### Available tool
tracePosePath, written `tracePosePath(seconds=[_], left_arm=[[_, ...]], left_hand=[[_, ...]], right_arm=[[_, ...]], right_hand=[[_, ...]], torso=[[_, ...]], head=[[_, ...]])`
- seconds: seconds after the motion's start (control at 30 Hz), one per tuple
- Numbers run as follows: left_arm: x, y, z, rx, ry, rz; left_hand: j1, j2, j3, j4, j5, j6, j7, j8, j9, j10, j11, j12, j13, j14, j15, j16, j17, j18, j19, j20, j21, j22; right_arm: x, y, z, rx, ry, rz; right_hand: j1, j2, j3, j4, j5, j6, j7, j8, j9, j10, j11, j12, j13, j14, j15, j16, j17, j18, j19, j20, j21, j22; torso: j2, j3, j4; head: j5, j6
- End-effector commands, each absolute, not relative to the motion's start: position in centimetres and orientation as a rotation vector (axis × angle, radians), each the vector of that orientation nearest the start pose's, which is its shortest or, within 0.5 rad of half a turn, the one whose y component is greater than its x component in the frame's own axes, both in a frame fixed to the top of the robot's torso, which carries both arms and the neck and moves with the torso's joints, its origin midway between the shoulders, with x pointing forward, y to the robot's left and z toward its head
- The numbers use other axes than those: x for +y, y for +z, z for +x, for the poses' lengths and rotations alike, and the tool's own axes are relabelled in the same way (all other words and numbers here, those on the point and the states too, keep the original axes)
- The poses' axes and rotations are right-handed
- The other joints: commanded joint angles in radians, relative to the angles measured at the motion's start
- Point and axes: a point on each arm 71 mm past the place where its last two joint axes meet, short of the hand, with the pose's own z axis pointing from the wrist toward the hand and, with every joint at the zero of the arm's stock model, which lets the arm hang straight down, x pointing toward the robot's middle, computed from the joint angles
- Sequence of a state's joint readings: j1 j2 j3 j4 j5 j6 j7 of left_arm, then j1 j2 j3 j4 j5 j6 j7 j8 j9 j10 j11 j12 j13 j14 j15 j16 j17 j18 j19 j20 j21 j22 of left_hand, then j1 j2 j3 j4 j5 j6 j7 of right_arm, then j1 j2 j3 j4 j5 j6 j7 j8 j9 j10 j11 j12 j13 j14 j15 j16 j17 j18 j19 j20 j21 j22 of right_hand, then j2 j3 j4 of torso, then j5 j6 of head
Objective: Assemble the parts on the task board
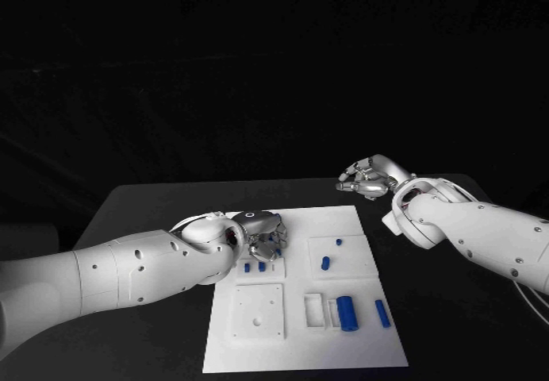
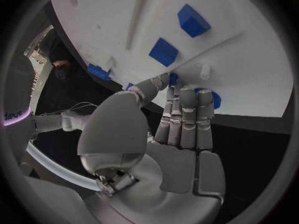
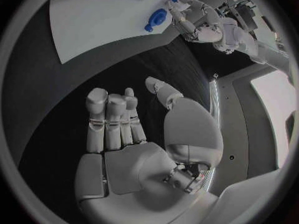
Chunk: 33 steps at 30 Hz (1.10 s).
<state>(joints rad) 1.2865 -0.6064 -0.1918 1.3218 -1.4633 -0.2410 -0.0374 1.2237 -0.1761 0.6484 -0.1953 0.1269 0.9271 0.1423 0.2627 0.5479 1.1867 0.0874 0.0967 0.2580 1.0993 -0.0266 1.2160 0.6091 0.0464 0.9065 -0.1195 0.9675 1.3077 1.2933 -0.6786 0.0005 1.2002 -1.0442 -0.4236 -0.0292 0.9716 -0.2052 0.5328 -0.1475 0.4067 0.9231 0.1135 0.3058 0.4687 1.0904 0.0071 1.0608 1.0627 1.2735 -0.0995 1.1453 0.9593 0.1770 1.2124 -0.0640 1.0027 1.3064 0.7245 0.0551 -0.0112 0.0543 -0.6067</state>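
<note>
- Bench (image 1: 149,202): black top, carrying the white board in its middle.
- Task board (image 1: 355,349): white plate, long side running from the far part of the bench toward the near edge. Raised white blocks and recesses on its near half; in the left wrist view its underside-like white face (image 2: 249,79) sits close to the fingers.
- Left arm (image 1: 103,274): white, reaching from the near left across to the board's far left corner.
- Right arm (image 1: 481,230): white, reaching past the board's right edge toward the far right of the bench.
- Left hand (image 1: 261,232): over the far left corner of the board, fingers (image 2: 187,114) held together and bent, tips just above the board beside small blue parts. Cannot tell whether anything is pinched; nothing seen in the palm.
- Right hand (image 1: 368,180): off the board, above bare bench beyond its far right corner; fingers (image 3: 112,119) bent and loosely apart, thumb out to the side, palm holding nothing.
- Blue parts, largest first: a thick cylinder (image 1: 346,311) near the board's right near corner, a slimmer rod (image 1: 382,313) just beside it nearer the right edge; two short pieces (image 1: 254,267) just near of the left hand; a small piece (image 1: 326,261) mid-board; a tiny one (image 1: 339,240) beyond it.
</note>
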Motion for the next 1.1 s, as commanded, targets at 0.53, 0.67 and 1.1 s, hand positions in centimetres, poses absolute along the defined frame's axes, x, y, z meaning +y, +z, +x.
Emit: tracePosePath(seconds=[0.53,0.67,1.1], left_arm=[[13.60,-21.53,51.06,1.831,-0.572,0.426],[13.65,-21.45,51.12,1.819,-0.572,0.419],[13.63,-21.03,51.11,1.760,-0.600,0.406]], left_hand=[[0.001,0.017,0.002,-0.007,-0.005,0.007,-0.002,0.004,-0.007,0.011,-0.003,-0.002,0.001,0.012,-0.001,0.018,0.003,0.070,0.007,-0.004,0.008,0.019],[0.000,0.011,0.001,-0.008,-0.006,-0.008,0.004,-0.004,-0.013,0.000,0.000,-0.011,-0.002,0.010,0.002,0.020,0.001,0.070,0.006,-0.004,0.008,0.018],[0.004,-0.035,0.000,-0.012,-0.004,-0.050,0.003,-0.023,-0.030,-0.087,0.029,-0.034,-0.028,0.003,0.029,0.020,-0.008,0.082,0.007,0.020,0.004,0.014]], right_arm=[[-22.11,-13.59,56.40,1.515,0.741,0.285],[-22.11,-13.59,56.40,1.516,0.741,0.285],[-22.14,-13.61,56.40,1.515,0.740,0.286]], right_hand=[[-0.004,0.009,-0.005,-0.001,0.006,0.001,0.008,-0.003,0.002,-0.008,0.001,0.006,-0.002,0.002,-0.002,-0.006,0.002,0.085,-0.001,-0.008,-0.005,0.002],[-0.004,0.009,-0.005,-0.001,0.006,0.001,0.008,-0.003,0.002,-0.008,0.001,0.006,-0.002,0.002,-0.002,-0.006,0.002,0.085,-0.001,-0.008,-0.005,0.002],[-0.004,0.009,-0.005,-0.001,0.006,0.001,0.008,-0.003,0.002,-0.008,0.001,0.006,-0.002,0.002,-0.002,-0.006,0.002,0.085,-0.001,-0.008,-0.005,0.002]], torso=[[0.000,-0.0004,0.0004],[0.000,-0.0006,-0.0002],[0.000,0.0001,0.0002]], head=[[-0.001,-0.001],[-0.002,0.000],[-0.001,0.004]])
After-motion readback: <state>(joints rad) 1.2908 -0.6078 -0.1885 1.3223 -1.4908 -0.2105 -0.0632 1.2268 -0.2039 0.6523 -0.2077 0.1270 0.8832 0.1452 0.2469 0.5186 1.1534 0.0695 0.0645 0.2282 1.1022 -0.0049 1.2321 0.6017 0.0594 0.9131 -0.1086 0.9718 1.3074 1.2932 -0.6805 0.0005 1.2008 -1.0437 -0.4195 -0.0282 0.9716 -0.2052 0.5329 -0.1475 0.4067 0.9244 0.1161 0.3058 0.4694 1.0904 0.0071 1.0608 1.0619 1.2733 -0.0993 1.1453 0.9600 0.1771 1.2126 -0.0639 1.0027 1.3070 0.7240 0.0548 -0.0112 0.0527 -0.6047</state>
